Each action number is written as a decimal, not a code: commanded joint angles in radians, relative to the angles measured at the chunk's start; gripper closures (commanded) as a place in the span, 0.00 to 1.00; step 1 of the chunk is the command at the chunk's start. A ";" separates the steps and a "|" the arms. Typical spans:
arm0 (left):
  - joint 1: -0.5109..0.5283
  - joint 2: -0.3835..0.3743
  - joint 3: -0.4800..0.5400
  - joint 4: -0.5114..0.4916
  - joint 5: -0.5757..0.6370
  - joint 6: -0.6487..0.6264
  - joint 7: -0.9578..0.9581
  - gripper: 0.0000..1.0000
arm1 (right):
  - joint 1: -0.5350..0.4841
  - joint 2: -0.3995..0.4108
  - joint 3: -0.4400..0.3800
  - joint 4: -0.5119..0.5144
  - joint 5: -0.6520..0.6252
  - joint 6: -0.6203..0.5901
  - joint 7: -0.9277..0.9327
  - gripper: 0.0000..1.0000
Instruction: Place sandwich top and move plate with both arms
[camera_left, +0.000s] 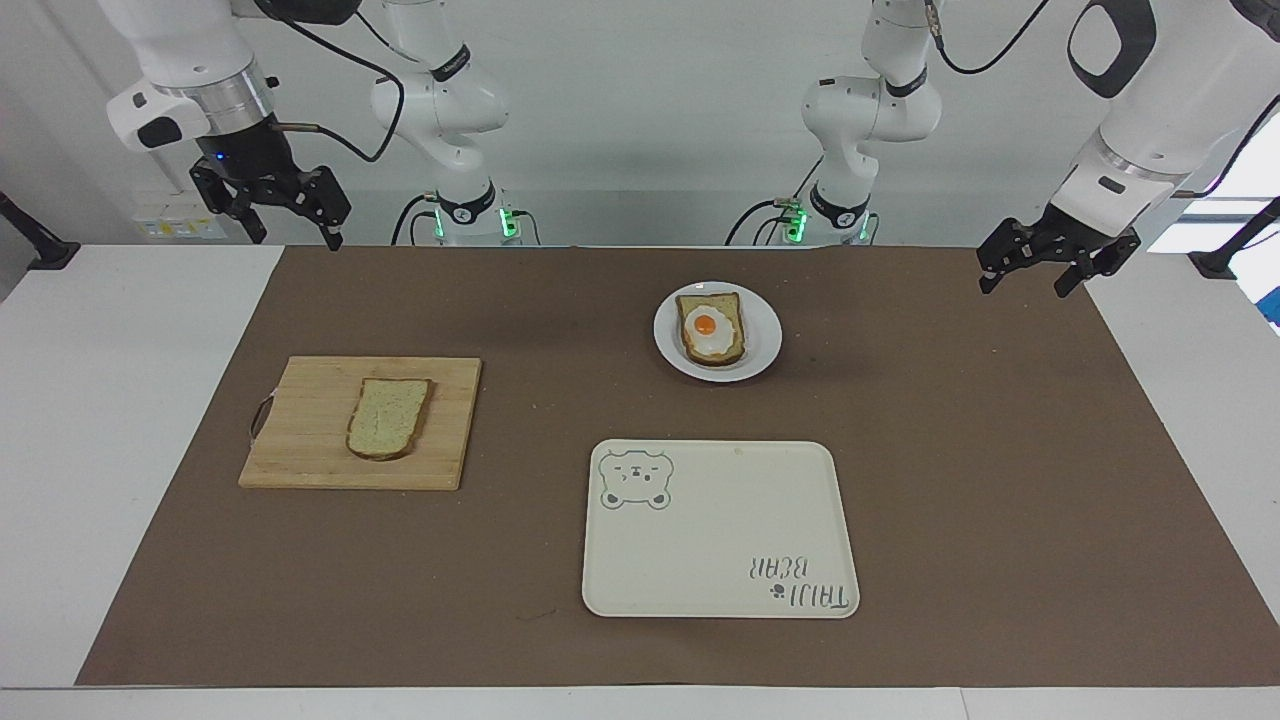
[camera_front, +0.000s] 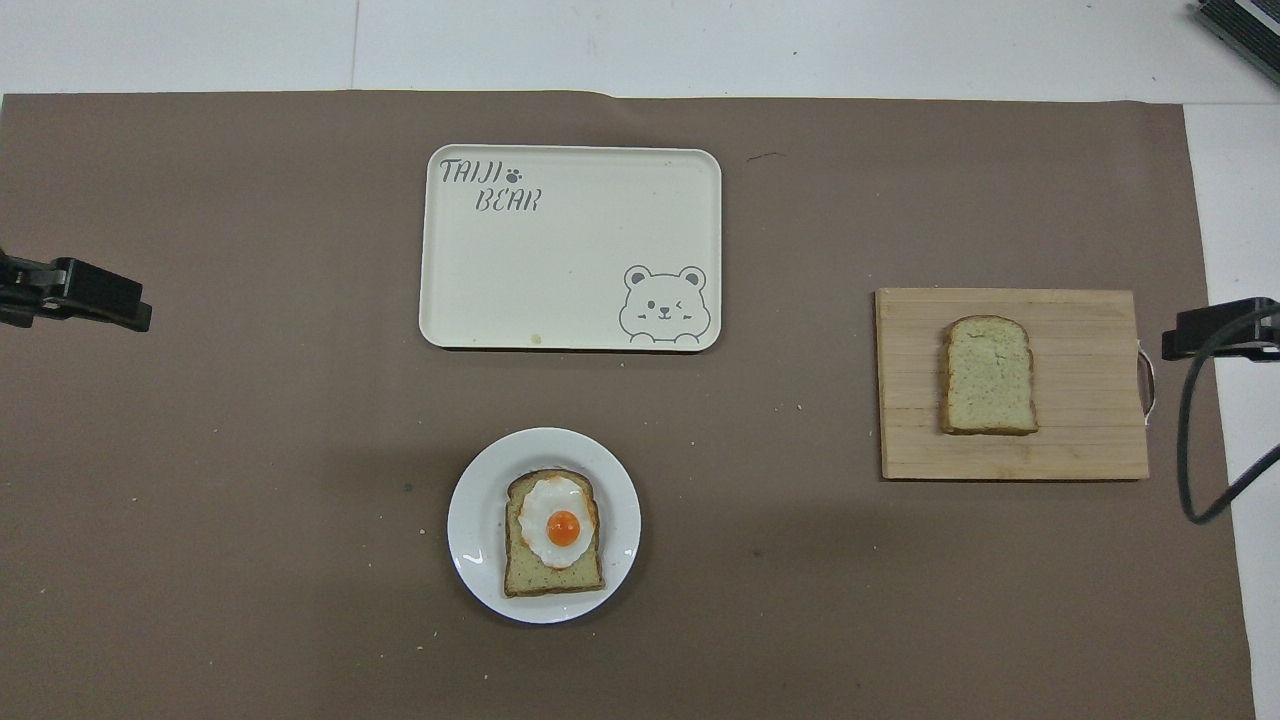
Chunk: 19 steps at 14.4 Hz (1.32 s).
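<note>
On the wooden cutting board (camera_left: 358, 423), toward my right arm's end of the table, the sandwich top (camera_left: 389, 418) lay flat, its pale speckled face up and its brown crust all round, with nothing touching it. That board sat on the brown mat (camera_left: 1000, 480), its small metal handle (camera_left: 261, 415) on the side turned away from the plate. The plate (camera_left: 764, 335), small, round and white, stood well apart from the board, nearer to my bases than the board was, and it carried a bread slice (camera_left: 712, 330) with a fried egg (camera_left: 707, 328) on top. Farther from me than the plate, and near it, lay the cream tray (camera_left: 720, 530) with the bear print, bare.

My right gripper (camera_left: 286, 222) hung in the air off the mat's corner at that arm's end, well apart from the board and not over it, its two fingers spread apart and holding nothing. My left gripper (camera_left: 1032, 274) hung over the mat's edge at the left arm's end, well apart from the plate, its fingers likewise spread and empty. From above, only the dark tip of each showed at the frame's sides, the right one (camera_front: 1215, 327) just beside the board's handle, the left one (camera_front: 85, 293) over the mat.
</note>
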 joint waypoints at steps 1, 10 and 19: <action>0.009 -0.009 -0.002 -0.005 -0.014 -0.016 0.013 0.00 | -0.007 0.014 0.005 -0.017 -0.002 0.039 -0.031 0.00; 0.009 -0.009 -0.002 -0.005 -0.014 -0.016 0.013 0.00 | -0.084 0.065 0.003 -0.175 0.001 0.200 -0.199 0.00; 0.009 -0.009 -0.002 -0.005 -0.014 -0.016 0.013 0.00 | -0.119 0.235 0.005 -0.304 0.039 0.460 -0.229 0.00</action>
